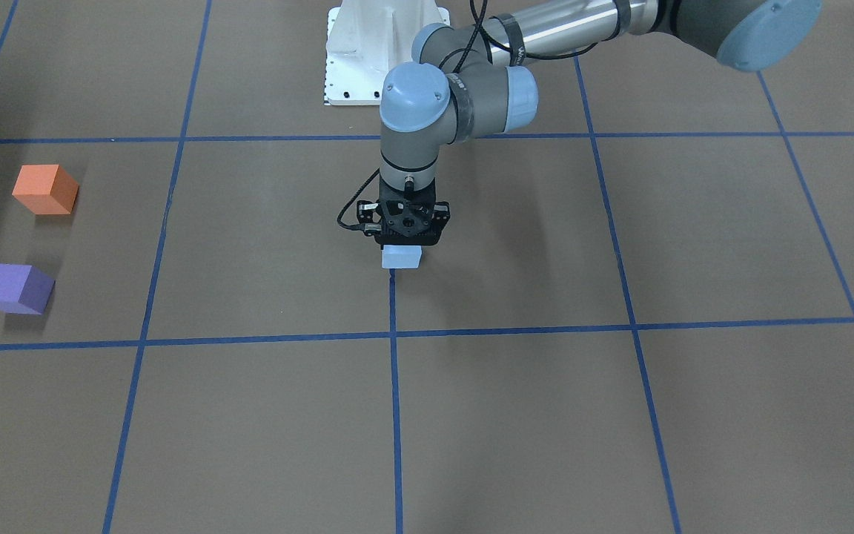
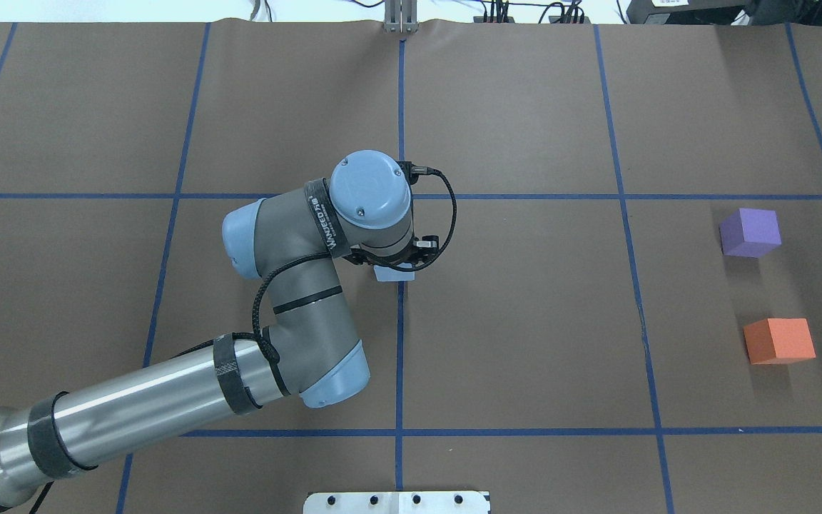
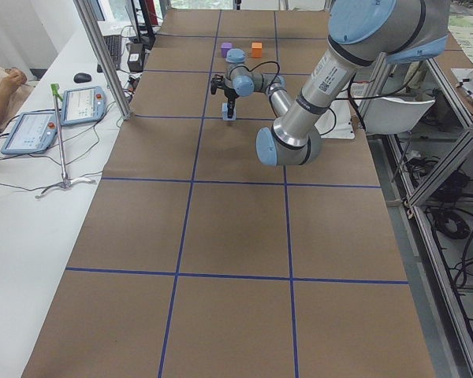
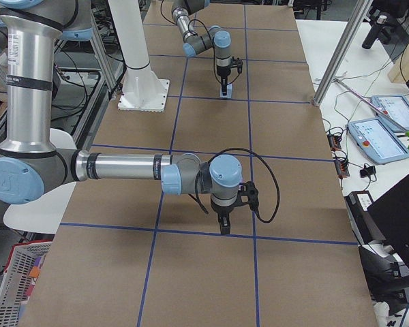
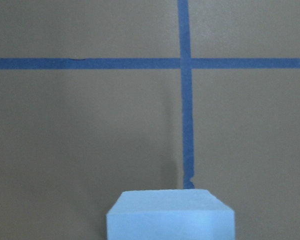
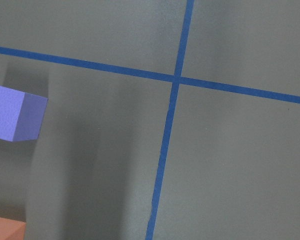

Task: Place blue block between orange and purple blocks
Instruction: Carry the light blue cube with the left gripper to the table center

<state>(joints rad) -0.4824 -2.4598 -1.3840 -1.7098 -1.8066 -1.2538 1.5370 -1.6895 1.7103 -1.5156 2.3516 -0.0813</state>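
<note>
1. At the table's (image 2: 525,321) centre, the left gripper (image 1: 402,239) points straight down with its body directly over the blue block (image 1: 401,257). It cannot be told from these views whether its fingers are spread or clamped on the block.
2. The blue block is right over a tape line (image 1: 394,311). It looks roughly cubic, with no long axis to align.
3. The goal lies well apart from it, toward the robot's right. The orange block (image 2: 778,340) is nearer the robot and the purple block (image 2: 750,232) farther, so the gap between them opens sideways, facing the blue block. The blue block seems about level with that gap, so a nearly straight carry rightward should serve.
4. The left arm is the one at the blue block. The right gripper (image 4: 223,225) shows only in the right side view, where its opening cannot be judged.
5. The overhead view hides the left gripper under the wrist and shows only a sliver of the blue block, while the front view shows the block's full face. The front, overhead and right wrist views all show bare table between the purple and orange blocks.
</note>
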